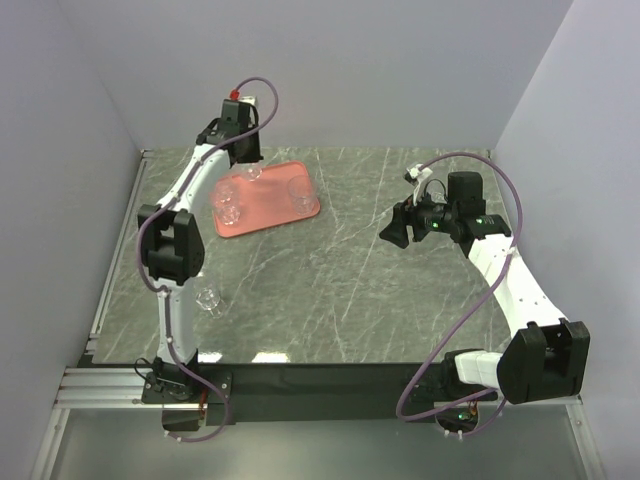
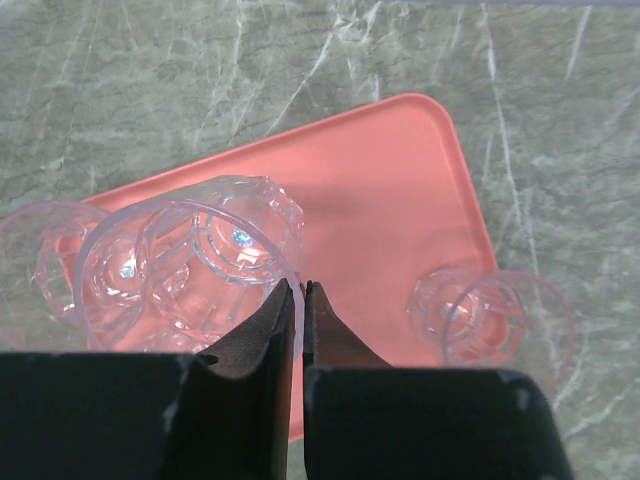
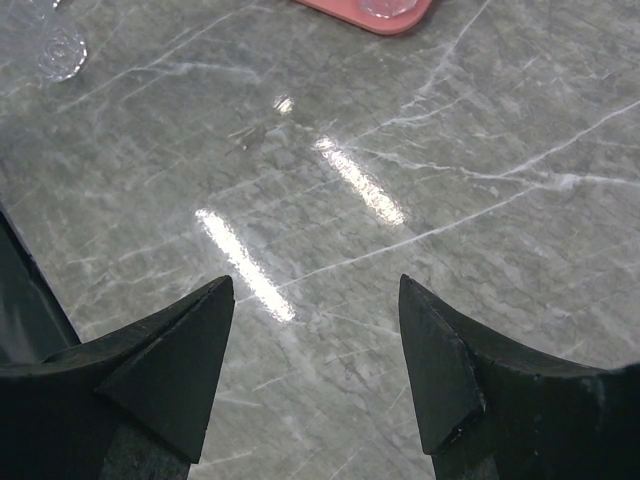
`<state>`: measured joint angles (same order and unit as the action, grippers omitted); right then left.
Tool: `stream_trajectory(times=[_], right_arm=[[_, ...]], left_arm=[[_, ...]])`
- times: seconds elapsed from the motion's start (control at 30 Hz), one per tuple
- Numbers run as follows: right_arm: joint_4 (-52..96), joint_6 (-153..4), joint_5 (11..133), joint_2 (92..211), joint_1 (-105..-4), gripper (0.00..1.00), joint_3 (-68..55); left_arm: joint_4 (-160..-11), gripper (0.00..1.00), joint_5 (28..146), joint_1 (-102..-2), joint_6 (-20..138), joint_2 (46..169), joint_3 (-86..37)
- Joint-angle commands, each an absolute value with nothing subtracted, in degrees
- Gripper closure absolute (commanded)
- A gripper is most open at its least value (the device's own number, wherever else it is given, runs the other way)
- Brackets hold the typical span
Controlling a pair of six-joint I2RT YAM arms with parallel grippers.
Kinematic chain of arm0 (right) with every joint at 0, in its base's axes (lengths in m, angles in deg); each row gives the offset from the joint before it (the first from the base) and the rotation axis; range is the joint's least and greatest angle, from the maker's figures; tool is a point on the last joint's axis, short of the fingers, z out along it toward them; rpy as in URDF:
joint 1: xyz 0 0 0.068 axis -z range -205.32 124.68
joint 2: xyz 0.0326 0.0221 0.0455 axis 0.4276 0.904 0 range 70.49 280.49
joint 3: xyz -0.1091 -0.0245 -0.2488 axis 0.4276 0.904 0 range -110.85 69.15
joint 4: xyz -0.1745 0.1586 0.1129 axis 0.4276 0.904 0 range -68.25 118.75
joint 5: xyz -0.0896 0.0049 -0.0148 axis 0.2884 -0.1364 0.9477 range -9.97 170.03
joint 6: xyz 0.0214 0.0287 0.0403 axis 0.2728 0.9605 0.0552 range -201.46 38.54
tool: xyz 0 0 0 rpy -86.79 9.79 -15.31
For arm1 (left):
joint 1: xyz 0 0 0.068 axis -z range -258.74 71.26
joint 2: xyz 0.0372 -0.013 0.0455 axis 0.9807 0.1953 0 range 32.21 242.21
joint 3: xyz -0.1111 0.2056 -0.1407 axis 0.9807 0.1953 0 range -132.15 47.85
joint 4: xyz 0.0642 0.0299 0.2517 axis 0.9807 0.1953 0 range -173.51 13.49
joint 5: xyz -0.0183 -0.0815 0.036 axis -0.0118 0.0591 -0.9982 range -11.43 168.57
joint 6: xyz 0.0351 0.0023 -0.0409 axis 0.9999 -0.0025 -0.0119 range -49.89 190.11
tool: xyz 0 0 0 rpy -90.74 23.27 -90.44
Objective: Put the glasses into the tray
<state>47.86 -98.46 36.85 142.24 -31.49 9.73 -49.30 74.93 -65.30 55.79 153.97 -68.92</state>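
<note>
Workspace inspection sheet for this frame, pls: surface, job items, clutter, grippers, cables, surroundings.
Surface: grey marbled table, glare streaks, no spills seen.
Job's things: salmon tray at far left; three glasses standing in it; held glass over it; loose glass on the table beside the left arm.
Clutter: nothing seen.
Grippers: left gripper shut on the held glass's rim; right gripper open over bare table.
Cables: purple cable looped along each arm.
Surroundings: plain pale walls on three sides.
</note>
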Motion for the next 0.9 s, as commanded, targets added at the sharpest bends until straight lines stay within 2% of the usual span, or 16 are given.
stream_trajectory(times=[0.0,0.63,0.73,0.87], right_arm=[[46.01,-98.25,35.38,141.42,-31.12,0.27,10.43],[45.75,-98.34,35.03,141.60,-31.12,0.27,10.87],[45.75,-98.34,34.94,141.60,-31.12,0.27,10.87],[45.66,-98.34,35.20,141.51,-31.12,0.27,10.87]], left_arm=[[-48.53,0.99,71.98,-64.59,58.68,156.74,-74.84],[-47.65,0.88,69.61,-64.23,59.39,164.93,-79.33],[-47.48,0.82,69.43,-64.23,59.39,165.54,-80.03],[-47.39,0.67,69.17,-64.23,59.13,165.90,-80.56]])
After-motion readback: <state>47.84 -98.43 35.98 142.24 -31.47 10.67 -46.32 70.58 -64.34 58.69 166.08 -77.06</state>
